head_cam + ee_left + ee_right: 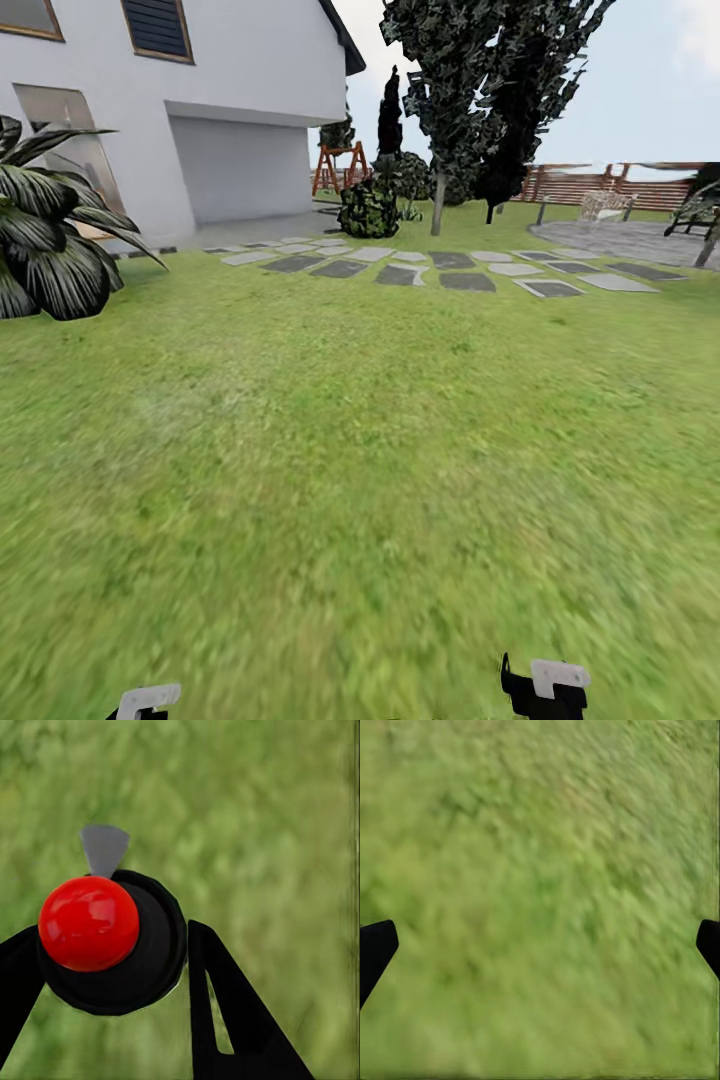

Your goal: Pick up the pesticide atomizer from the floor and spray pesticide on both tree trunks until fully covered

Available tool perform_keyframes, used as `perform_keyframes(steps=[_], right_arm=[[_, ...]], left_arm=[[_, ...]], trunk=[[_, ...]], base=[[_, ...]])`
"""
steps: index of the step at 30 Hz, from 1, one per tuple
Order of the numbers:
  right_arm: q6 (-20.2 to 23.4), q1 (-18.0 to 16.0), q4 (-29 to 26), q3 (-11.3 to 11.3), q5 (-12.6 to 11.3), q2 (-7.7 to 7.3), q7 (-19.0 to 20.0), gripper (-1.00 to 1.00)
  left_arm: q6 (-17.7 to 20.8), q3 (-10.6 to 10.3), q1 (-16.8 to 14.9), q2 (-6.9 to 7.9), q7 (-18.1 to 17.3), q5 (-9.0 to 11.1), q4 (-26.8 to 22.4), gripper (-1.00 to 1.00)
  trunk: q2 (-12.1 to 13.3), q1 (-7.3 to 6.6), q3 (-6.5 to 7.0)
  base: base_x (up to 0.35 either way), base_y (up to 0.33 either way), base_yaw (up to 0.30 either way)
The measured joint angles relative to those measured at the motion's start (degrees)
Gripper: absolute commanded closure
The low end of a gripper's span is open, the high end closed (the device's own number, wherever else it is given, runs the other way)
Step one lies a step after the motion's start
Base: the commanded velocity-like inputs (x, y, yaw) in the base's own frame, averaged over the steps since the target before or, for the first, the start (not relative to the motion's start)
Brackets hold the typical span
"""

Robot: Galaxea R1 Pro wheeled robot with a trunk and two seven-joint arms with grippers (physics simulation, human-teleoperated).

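The pesticide atomizer (90, 922) has a red round cap on a black body, with a grey nozzle pointing away over the grass. My left gripper (112, 945) is shut on it, one black finger (225, 1012) on each side of the body. My right gripper (540, 945) is open, its black fingertips far apart over bare grass with nothing between them. In the head view the grass floor (350, 450) stretches ahead. Far off, past the stepping stones, a tree (450, 70) rises on a pale trunk (437, 205), with a darker crown (520, 110) beside it.
A white house (200, 110) stands at the left with a dark leafy shrub (50, 240) before it. Grey stepping stones (440, 270) cross the lawn ahead. A round bush (368, 210), a narrow dark conifer (389, 115), a reddish wooden fence (590, 185) and a paved patch (620, 240) lie beyond.
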Motion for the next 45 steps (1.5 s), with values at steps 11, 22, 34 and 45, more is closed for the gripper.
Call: perform_keyframes(steps=[11,22,34,45], right_arm=[[0.0,0.0,0.0,0.0,0.0,0.0,0.0,-1.0],[0.0,0.0,0.1,0.0,0.0,0.0,0.0,-1.0],[0.0,0.0,0.1,0.0,0.0,0.0,0.0,-1.0],[0.0,0.0,0.1,0.0,0.0,0.0,0.0,-1.0]], left_arm=[[0.0,-0.1,0.0,-0.16,0.0,-0.2,-0.1,1.0],[0.0,0.0,0.0,0.04,0.0,0.3,-0.1,1.0],[0.0,0.0,0.0,0.08,0.0,0.0,-0.1,1.0],[0.0,0.0,0.0,0.08,0.0,0.0,-0.1,1.0]], trunk=[[0.0,0.0,-0.24],[0.0,0.0,-0.48],[0.0,-0.02,-0.74],[0.0,-0.01,-0.99]], base=[[0.0,0.0,-0.285],[0.0,0.0,-0.285],[0.14,-0.103,-0.285],[0.152,-0.238,-0.285]])
